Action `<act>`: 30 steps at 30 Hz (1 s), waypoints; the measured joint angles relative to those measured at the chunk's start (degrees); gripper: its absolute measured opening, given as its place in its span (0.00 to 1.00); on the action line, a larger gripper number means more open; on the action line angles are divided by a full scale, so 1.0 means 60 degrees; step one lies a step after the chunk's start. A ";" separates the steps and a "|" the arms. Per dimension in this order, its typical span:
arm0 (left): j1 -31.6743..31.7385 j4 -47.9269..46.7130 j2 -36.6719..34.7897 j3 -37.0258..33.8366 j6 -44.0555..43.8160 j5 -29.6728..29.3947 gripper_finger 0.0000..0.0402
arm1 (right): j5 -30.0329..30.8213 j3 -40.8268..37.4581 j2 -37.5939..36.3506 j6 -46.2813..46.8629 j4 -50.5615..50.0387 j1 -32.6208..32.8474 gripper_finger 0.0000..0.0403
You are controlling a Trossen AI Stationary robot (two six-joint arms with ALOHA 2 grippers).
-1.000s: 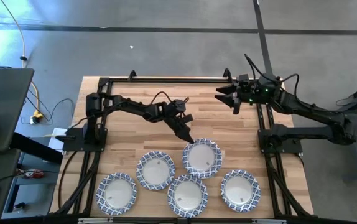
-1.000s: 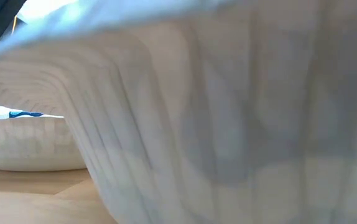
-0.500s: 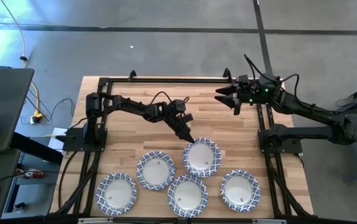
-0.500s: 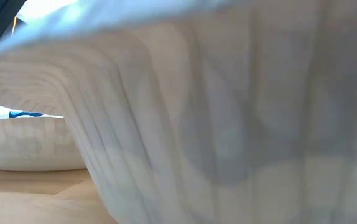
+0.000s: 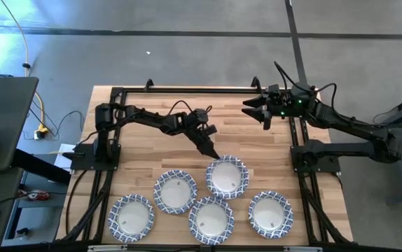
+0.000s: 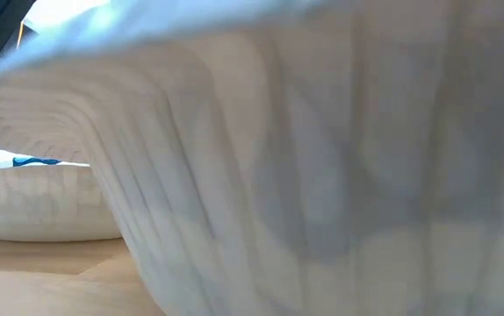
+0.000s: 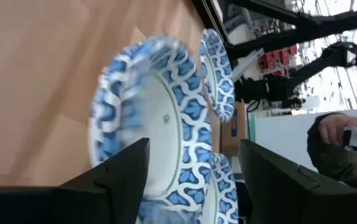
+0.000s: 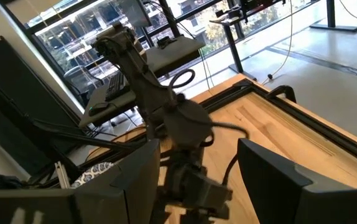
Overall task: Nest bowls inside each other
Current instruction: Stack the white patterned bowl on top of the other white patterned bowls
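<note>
Bowls and arms on the table

I count five bowls (image 5: 227,176) on the wooden table (image 5: 152,164). Two dark robot arms reach over it, one from each side.

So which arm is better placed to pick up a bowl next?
Probably the left: its open end effector sits at the rim of the farthest bowl, while the right end effector waits far from the bowls.

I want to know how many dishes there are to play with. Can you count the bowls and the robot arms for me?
Blue-and-white patterned round bowl spots: 5; stacked ones underneath can't be counted.
Dark robot arms: 2, with left gripper and right gripper.
Total: 7
</note>
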 joint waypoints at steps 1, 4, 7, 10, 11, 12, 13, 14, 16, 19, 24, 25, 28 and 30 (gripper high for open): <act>0.0051 -0.0041 -0.0015 0.0000 0.0047 -0.0031 0.59 | 0.0000 0.0000 0.0000 0.0000 -0.0008 0.0000 0.51; 0.0209 -0.0363 -0.0036 0.0000 0.0283 -0.0174 0.59 | -0.0033 0.0000 0.0002 0.0001 -0.0053 0.0000 0.51; 0.0310 -0.0712 -0.0036 0.0000 0.0454 -0.0311 0.59 | -0.0130 0.0000 -0.0001 0.0043 -0.0078 0.0000 0.51; 0.0278 -0.0795 -0.0071 0.0000 0.0463 -0.0274 0.60 | -0.0354 0.0000 0.0000 0.0185 -0.0188 -0.0003 0.51; 0.0254 -0.0896 -0.0118 0.0000 0.0539 -0.0272 0.60 | -0.0451 0.0000 0.0001 0.0202 -0.0275 -0.0001 0.51; 0.0233 -0.1034 -0.0157 0.0018 0.0694 -0.0239 0.60 | -0.0515 0.0000 0.0001 0.0274 -0.0400 0.0000 0.51; 0.0230 -0.1397 -0.0172 0.0093 0.0919 -0.0193 0.60 | -0.0551 0.0000 -0.0001 0.0412 -0.0548 0.0014 0.51; 0.0226 -0.1925 -0.0174 0.0186 0.1221 -0.0120 0.60 | -0.0615 0.0000 0.0000 0.0521 -0.0750 0.0037 0.51; 0.0233 -0.3483 -0.0171 0.0425 0.2191 -0.0023 0.60 | -0.0886 0.0000 0.0000 0.0721 -0.1200 0.0116 0.51; 0.0314 -0.6174 -0.0228 0.0897 0.4310 -0.0055 0.60 | -0.1078 0.0000 -0.0001 0.0875 -0.1840 0.0328 0.51; 0.0663 -0.9276 -0.0236 0.1155 0.6940 -0.0132 0.60 | -0.0973 0.0000 -0.0001 0.0991 -0.2002 0.0609 0.51; 0.0759 -0.9694 -0.0232 0.1162 0.7308 -0.0107 0.60 | -0.0937 0.0000 -0.0001 0.1009 -0.1949 0.0650 0.51; 0.1017 -1.0803 -0.0232 0.1162 0.8268 -0.0086 0.59 | -0.0900 0.0000 -0.0001 0.1013 -0.1835 0.0724 0.51; 0.1136 -1.1338 -0.0232 0.1162 0.8761 -0.0059 0.59 | -0.0900 0.0000 -0.0001 0.1013 -0.1831 0.0725 0.51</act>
